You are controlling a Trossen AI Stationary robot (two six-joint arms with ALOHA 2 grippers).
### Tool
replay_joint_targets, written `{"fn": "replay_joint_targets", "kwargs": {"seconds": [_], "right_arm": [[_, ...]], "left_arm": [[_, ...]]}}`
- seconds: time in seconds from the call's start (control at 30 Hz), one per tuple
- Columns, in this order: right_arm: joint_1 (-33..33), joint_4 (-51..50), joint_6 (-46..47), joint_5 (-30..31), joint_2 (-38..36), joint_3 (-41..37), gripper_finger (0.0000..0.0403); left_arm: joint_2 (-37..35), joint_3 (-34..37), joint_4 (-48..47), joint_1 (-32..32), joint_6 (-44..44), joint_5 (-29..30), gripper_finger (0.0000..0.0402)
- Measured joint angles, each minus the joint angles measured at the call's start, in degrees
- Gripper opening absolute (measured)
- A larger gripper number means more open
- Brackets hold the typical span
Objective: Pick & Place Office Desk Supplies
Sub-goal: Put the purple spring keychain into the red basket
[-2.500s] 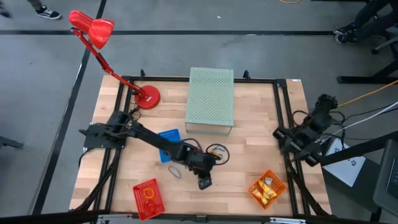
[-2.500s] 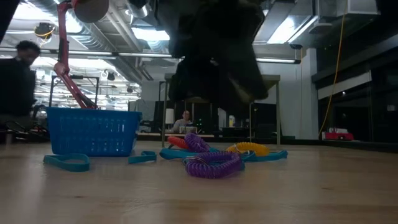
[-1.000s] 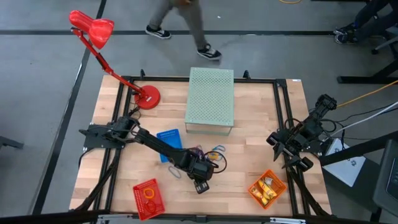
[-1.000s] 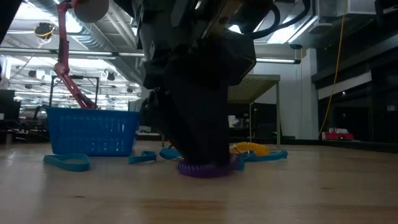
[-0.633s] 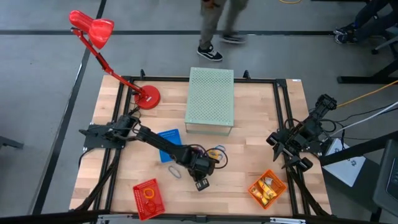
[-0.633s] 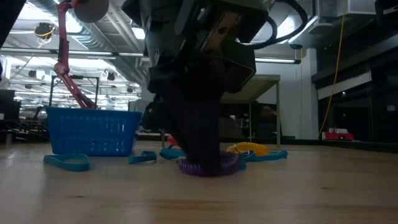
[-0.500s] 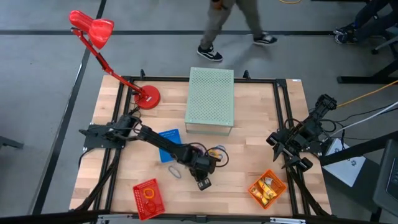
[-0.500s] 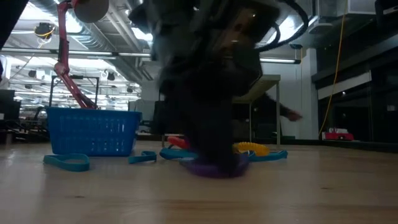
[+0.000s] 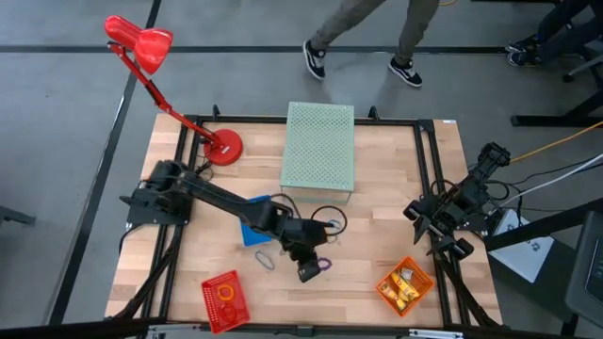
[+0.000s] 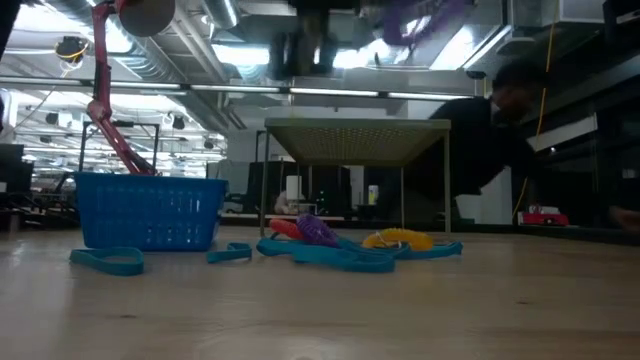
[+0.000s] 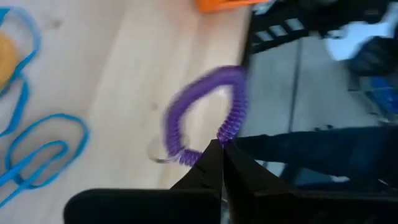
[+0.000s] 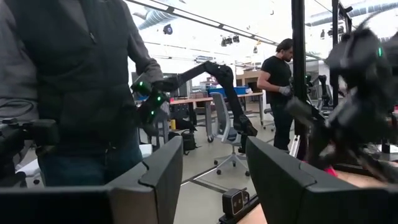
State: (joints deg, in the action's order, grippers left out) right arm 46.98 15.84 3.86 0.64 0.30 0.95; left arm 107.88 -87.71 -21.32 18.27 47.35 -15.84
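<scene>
— Your left claw (image 9: pixel 312 271) is pinching the purple coiled springy loop (image 11: pixel 205 115), fingers pressed tight together on one side of it, and the loop hangs in the air above the wooden surface (image 9: pixel 377 235), near the middle front. That reads to me as the carry step: picked, not yet placed.

— And the next move?

— You'll want to swing it over one of the baskets and let go low, I'd say; that coil dangles and could snag a rim. Which basket it belongs in, I cannot tell.

— The other arm?

— Your right claw (image 9: pixel 441 237) waits at the right edge, fingers spread, holding nothing.

— Count it for me.

— Three small mesh baskets: one red (image 9: pixel 225 299) near left, one orange (image 9: pixel 405 284) near right holding yellow-orange pieces too jumbled to count, one blue (image 9: pixel 252 218) by your left arm. One large pale green perforated box (image 9: pixel 319 146) at the far middle. On the surface: one second purple coil (image 10: pixel 317 230), one yellow coil (image 10: pixel 398 238), and several thin teal-blue flat loops (image 10: pixel 105 260); at least three, though the tangled ones defy an exact count.
</scene>
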Motion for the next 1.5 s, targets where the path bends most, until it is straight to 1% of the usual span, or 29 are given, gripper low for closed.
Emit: {"fn": "replay_joint_targets", "kwargs": {"seconds": [0.1,0.17,0.23,0.4,0.53,0.6,0.7,0.87,1.1,1.27,1.33,1.43,1.5], "right_arm": [[0.0,0.0,0.0,0.6,0.0,0.0,0.0178],[0.0,-0.3,0.0,0.6,0.0,0.0,0.0178],[0.0,-0.6,0.0,0.5,0.0,0.0,0.0178],[0.0,-0.5,0.0,0.4,0.0,0.0,0.0178],[0.0,-0.5,0.2,0.4,0.0,0.0,0.0178],[0.0,-0.5,0.2,0.4,0.0,0.0,0.0178],[0.0,-0.4,0.2,0.4,0.0,0.0,0.0178],[0.0,-0.4,0.4,0.4,0.0,0.0,0.0178],[0.0,-0.4,-0.9,0.4,0.0,0.0,0.0178],[0.0,-0.4,-1.5,0.4,0.0,0.0,0.0178],[0.0,-0.4,-1.6,0.4,0.0,0.0,0.0178],[0.0,-0.5,-1.6,0.4,0.0,0.0,0.0178],[0.0,-0.5,-2.6,0.4,0.0,0.0,0.0178]], "left_arm": [[-3.3,0.0,-1.5,1.3,0.0,0.0,0.0001],[-5.0,-0.1,-3.9,2.1,0.0,0.5,0.0001],[-6.5,-0.1,-8.5,3.4,0.0,0.8,0.0002],[-7.5,0.0,-19.1,7.9,1.5,0.8,0.0001],[-7.6,0.0,-22.6,12.2,4.4,-1.0,0.0002],[-7.6,0.0,-22.4,14.2,6.1,-1.9,0.0001],[-7.6,0.0,-22.4,17.1,9.2,-1.7,0.0003],[-7.6,0.2,-22.3,22.1,14.7,3.4,0.0002],[-7.6,3.5,-22.7,28.0,22.8,4.5,0.0002],[-8.6,8.4,-22.1,31.3,31.0,7.9,0.0002],[-10.4,11.5,-18.3,32.0,33.7,10.2,0.0002],[-14.4,16.8,-10.5,32.0,34.3,13.6,0.0002],[-17.1,20.1,-8.1,31.4,34.6,14.5,0.0001]]}}
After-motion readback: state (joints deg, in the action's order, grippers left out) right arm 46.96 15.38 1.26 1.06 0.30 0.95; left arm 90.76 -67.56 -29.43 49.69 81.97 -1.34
